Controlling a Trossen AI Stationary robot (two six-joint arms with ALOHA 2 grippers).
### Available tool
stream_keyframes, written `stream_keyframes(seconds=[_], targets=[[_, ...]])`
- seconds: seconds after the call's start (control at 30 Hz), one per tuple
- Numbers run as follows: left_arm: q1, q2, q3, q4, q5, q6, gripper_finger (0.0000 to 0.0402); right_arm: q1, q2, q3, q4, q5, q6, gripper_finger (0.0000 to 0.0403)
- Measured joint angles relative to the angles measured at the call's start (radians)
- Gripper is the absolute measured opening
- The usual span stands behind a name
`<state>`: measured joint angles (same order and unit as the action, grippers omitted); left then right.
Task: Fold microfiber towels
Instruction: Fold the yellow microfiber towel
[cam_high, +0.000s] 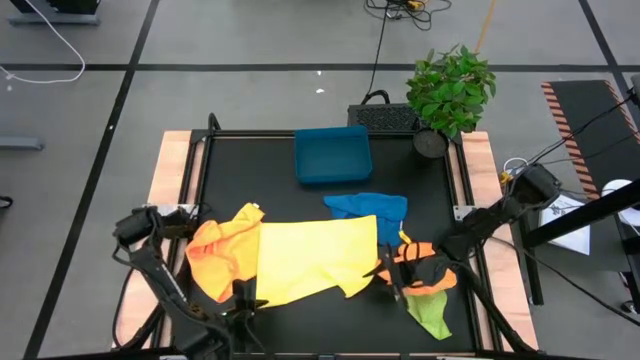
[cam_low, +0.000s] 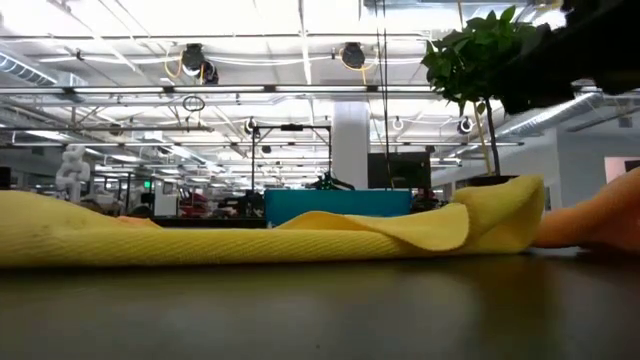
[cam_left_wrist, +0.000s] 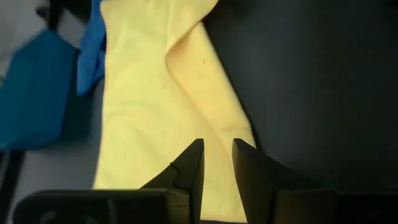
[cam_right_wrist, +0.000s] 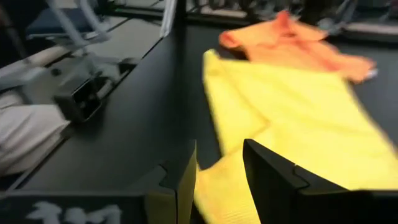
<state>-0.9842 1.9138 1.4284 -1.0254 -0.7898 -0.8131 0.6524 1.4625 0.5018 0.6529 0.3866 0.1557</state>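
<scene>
Pale yellow towel (cam_high: 315, 260) lay spread across the black table's (cam_high: 240, 170) near half, orange towel (cam_high: 218, 245) bunched at its left end, blue towel (cam_high: 368, 206) just behind. Left gripper (cam_left_wrist: 217, 163) sat over the yellow's near edge w/ jaws a narrow gap apart, gripping nothing. Right gripper (cam_right_wrist: 219, 173) hung at the yellow's right end, jaws part-open w/ cloth between them, can't tell if pinched.

Left gripper (cam_left_wrist: 217, 155): low at the table's near edge, arm folded back at its elbow, fingers parted with a narrow gap. Right gripper (cam_right_wrist: 217, 165): low at the near right, arm angled inward, fingers parted, gap wider.
</scene>
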Motion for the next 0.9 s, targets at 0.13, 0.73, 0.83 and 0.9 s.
stream_keyframes(seconds=[0.13,0.73,0.83,0.9], targets=[[0.04,0.0,-0.066,0.087,0.111,-0.005,0.0088,-0.001,0.06,0.0,0.04,-0.052,0.008,0.0123],[-0.132,-0.205,-0.434,0.485,0.065,-0.32,0.0088,0.005,0.189,0.225,-0.167,-0.049,-0.058,0.0151],[-0.146,-0.237,-0.564,0.7,0.065,-0.36,0.0088,0.011,0.189,0.225,-0.158,-0.077,-0.048,0.0151],[-0.145,-0.238,-0.627,0.788,0.082,-0.373,0.0088,0.023,0.188,0.228,-0.167,-0.077,-0.048,0.0151]])
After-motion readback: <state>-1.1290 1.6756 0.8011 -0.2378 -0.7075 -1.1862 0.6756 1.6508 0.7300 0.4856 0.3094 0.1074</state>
